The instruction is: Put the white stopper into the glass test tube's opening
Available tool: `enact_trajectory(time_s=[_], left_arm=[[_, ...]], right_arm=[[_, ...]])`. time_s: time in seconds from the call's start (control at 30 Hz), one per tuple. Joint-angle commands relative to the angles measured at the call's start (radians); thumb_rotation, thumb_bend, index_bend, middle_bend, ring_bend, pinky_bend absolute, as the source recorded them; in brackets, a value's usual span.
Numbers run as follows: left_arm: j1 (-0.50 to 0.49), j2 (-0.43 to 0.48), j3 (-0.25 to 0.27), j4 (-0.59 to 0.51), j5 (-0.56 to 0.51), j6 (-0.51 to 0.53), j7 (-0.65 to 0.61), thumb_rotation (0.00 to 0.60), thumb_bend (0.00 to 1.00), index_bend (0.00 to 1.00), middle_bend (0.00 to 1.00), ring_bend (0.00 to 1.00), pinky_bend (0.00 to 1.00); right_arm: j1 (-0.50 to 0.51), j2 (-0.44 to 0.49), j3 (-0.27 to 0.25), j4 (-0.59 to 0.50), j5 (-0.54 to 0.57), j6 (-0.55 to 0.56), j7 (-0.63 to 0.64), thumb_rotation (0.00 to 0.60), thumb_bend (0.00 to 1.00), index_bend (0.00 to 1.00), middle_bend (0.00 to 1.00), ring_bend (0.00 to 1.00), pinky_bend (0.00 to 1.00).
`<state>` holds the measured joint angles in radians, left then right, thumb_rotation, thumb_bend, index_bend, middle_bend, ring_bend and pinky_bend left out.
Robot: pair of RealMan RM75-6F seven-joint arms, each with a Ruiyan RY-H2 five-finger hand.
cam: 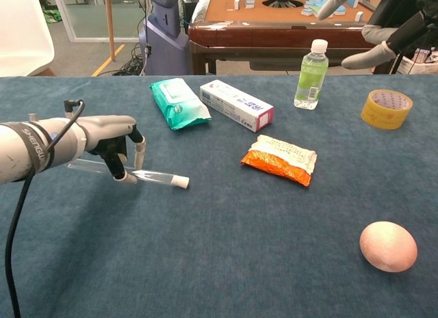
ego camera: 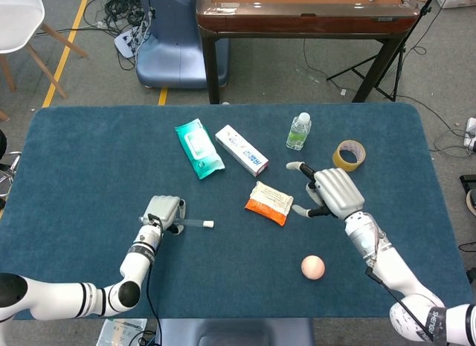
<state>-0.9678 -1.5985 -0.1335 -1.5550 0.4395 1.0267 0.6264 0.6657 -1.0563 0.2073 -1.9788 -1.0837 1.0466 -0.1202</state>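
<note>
The glass test tube [cam: 147, 174] lies almost level, low over the blue table, with the white stopper [cam: 180, 182] seated in its right end. My left hand [cam: 109, 137] grips the tube near its middle, fingers curled around it. In the head view the left hand [ego camera: 165, 212] is at the front left, and the test tube [ego camera: 192, 223] and stopper [ego camera: 209, 225] point right. My right hand [ego camera: 332, 192] hovers open right of the orange packet, holding nothing. In the chest view the right hand [cam: 383, 32] shows at the top right.
An orange snack packet [ego camera: 267, 202] lies mid-table. Behind it are a green wipes pack [ego camera: 198, 147], a white box [ego camera: 241, 149], a water bottle [ego camera: 298, 131] and a yellow tape roll [ego camera: 349, 155]. A pink ball [ego camera: 313, 267] sits front right.
</note>
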Motion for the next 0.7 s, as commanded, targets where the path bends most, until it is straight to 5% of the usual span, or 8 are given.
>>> enact_trajectory(time_s=[0.03,0.47,0.7], left_arm=[[0.001,-0.008,-0.001,0.007,0.0,-0.006,0.004,0.6,0.27,0.56,1.0,1.0,1.0],[-0.001,0.015,-0.02,-0.039,0.014,0.009,0.032,0.6,0.27,0.26,1.0,1.0,1.0],[0.049,0.144,-0.044,-0.178,0.105,0.058,-0.033,0.6,0.27,0.25,0.98,1.0,1.0]], right_arm=[[-0.003,0.001,0.0,0.001,0.002,-0.003,0.004,0.6,0.19,0.21,0.91,0.97,1.0],[-0.028,0.029,0.006,0.002,-0.003,0.004,0.019,0.6,0.19,0.21,0.91,0.97,1.0],[-0.065,0.091,-0.022,0.012,0.011,0.008,-0.004,0.6,0.19,0.21,0.87,0.94,1.0]])
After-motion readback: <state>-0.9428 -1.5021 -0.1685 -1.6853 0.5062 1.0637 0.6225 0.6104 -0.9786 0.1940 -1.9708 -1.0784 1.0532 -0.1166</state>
